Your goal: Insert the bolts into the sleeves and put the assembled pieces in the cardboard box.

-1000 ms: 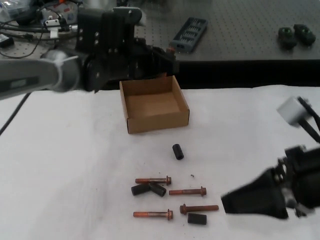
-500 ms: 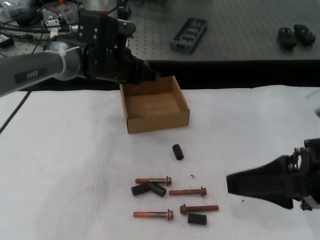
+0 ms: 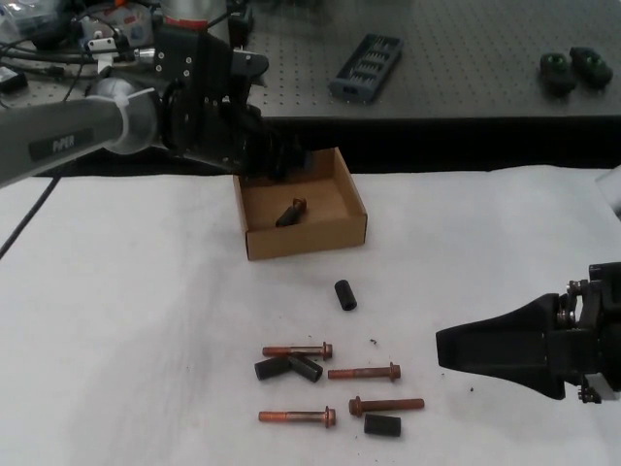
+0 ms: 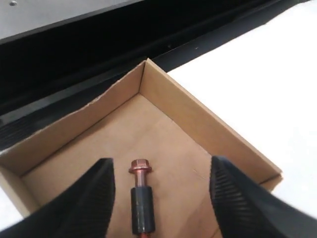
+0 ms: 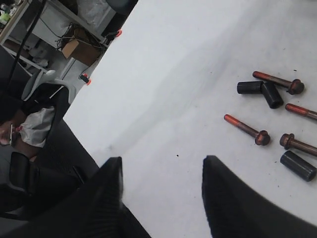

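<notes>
The cardboard box (image 3: 254, 204) stands at the back of the white cloth. An assembled bolt in a black sleeve (image 3: 290, 211) lies on the box floor (image 4: 163, 144). My left gripper (image 3: 279, 157) hovers open over the box's back left corner, with the assembled piece (image 4: 141, 206) lying loose between and below its fingers (image 4: 94, 198). Several copper bolts (image 3: 297, 349) and black sleeves (image 3: 344, 294) lie loose near the front. My right gripper (image 3: 456, 351) is open and empty, raised at the front right; its view shows bolts (image 5: 247, 128) and sleeves (image 5: 298, 165).
A blue rack (image 3: 367, 63) and two dark round parts (image 3: 572, 68) sit on the perforated bench behind the cloth. Cables and gear crowd the back left corner (image 3: 58, 44). The cloth edge (image 5: 94, 124) drops off toward chairs and floor.
The left gripper came down over the box and let go of the assembled piece, which now lies inside. The right gripper levelled out high above the table at the front right and settled.
</notes>
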Robot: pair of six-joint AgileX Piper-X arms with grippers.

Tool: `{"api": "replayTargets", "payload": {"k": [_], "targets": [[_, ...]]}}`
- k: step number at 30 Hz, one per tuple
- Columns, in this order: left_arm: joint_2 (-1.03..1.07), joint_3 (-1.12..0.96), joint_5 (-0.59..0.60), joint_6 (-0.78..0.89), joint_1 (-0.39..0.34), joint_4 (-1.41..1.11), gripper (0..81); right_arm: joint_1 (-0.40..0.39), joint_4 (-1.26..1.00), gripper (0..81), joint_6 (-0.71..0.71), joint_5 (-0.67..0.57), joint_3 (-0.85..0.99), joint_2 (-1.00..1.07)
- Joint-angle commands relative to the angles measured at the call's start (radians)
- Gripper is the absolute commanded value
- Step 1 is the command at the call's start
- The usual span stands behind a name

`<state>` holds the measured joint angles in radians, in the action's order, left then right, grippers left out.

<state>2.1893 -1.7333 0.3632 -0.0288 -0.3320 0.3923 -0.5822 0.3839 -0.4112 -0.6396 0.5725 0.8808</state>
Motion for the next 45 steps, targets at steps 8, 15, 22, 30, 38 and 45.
{"api": "replayTargets", "payload": {"k": [8,15,22,30,38,45], "targets": [[-0.058,-0.010,0.192,0.082,0.015,0.106,19.7,0.006,-0.069,31.7,0.021,0.074,0.002,0.049],[-0.227,0.006,0.256,0.084,0.096,0.134,12.0,0.011,-0.070,23.0,-0.068,0.069,0.047,0.253],[-0.500,0.213,0.183,0.045,0.156,0.129,12.0,0.011,-0.061,23.0,-0.041,0.204,0.238,0.442],[-0.827,0.702,0.106,0.133,0.133,-0.066,12.0,0.006,0.122,23.0,0.051,0.272,0.454,0.709],[-1.079,1.023,0.038,0.262,0.102,-0.220,12.0,-0.003,0.248,23.0,0.091,0.473,0.561,0.813],[-1.145,1.066,0.053,0.366,0.102,-0.213,12.0,-0.017,0.399,23.0,0.054,0.466,0.659,0.907]]}}
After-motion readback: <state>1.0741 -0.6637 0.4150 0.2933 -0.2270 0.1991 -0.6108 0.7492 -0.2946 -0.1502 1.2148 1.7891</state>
